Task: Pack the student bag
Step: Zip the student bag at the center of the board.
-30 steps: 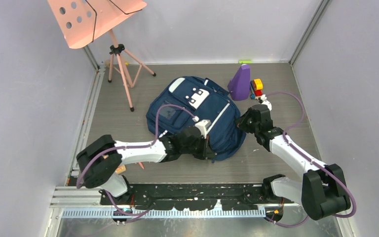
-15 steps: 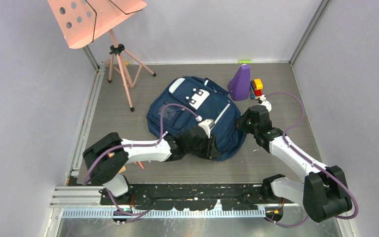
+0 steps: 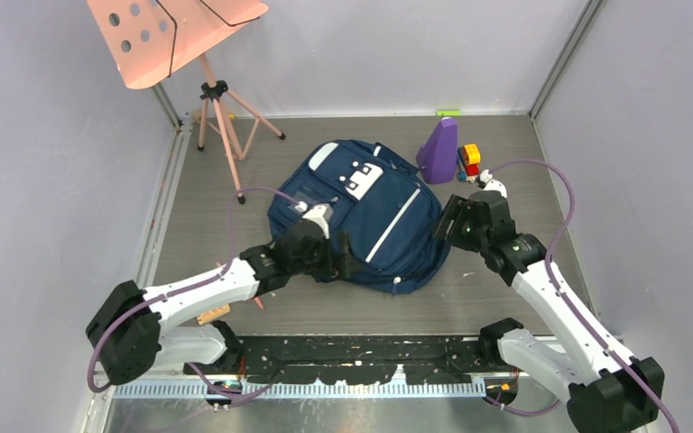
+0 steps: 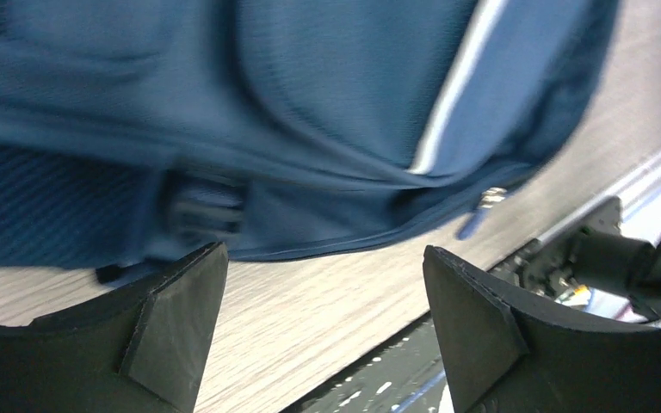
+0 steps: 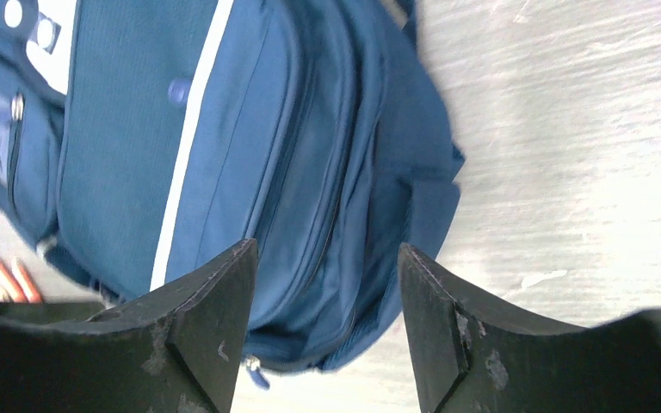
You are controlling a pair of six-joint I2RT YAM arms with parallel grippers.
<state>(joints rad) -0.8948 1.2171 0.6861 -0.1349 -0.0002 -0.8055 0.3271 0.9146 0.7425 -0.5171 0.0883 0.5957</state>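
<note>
The student bag point(image 3: 365, 212), navy blue with white stripes and a white patch, lies flat in the middle of the table. My left gripper point(image 3: 340, 256) hovers at its near left edge, jaws wide open and empty. In the left wrist view point(image 4: 323, 254) the bag's lower hem point(image 4: 336, 95) is just beyond the fingertips point(image 4: 181, 310), and the view is blurred. My right gripper point(image 3: 451, 225) is open at the bag's right side. The right wrist view point(image 5: 325, 249) shows the bag's zipped side point(image 5: 250, 129) below the spread fingers point(image 5: 206, 318), not gripped.
A pink music stand point(image 3: 176, 36) on a tripod stands at the back left. A purple wedge point(image 3: 439, 149) and a red-yellow toy point(image 3: 471, 155) sit at the back right. Orange pencils point(image 5: 13, 275) lie left of the bag. The black base rail point(image 3: 325, 347) runs along the near edge.
Both grippers went from shut to open and let go of the bag. The left arm swung left along the bag's near edge, and the right arm drew back slightly to the right.
</note>
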